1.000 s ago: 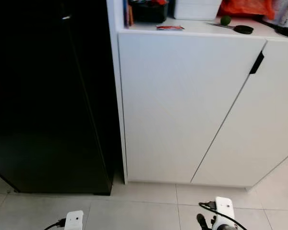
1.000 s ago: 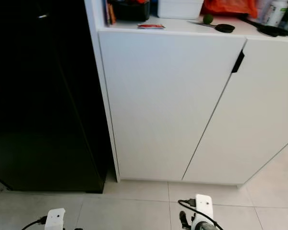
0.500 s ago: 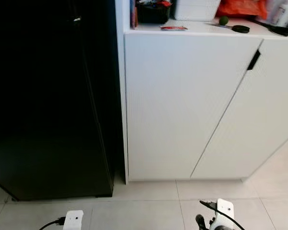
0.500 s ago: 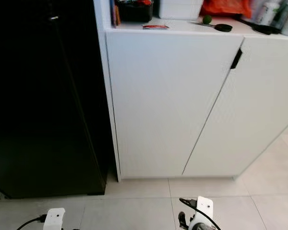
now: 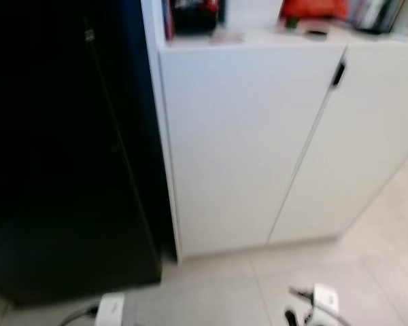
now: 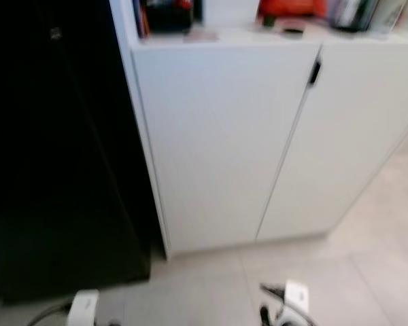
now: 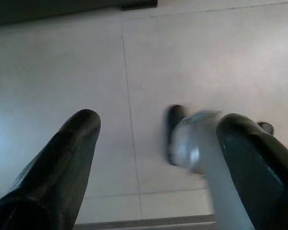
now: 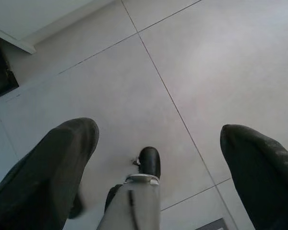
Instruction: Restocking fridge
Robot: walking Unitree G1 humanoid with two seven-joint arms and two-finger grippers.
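A pale tiled floor [image 5: 211, 285] runs under a white cabinet [image 5: 245, 142] with two doors and a small dark handle [image 5: 338, 73]. Its top, the surface [image 5: 258, 39], carries blurred clutter: something orange [image 5: 311, 8] and dark containers [image 5: 190, 15]. The fridge [image 5: 61, 156] stands just left of the cabinet, not quite touching it, tall, black, glossy and closed. Both arms hang low over the tiles. The left tool [image 7: 158, 143] is spread wide and holds nothing; the right tool [image 8: 158, 153] likewise.
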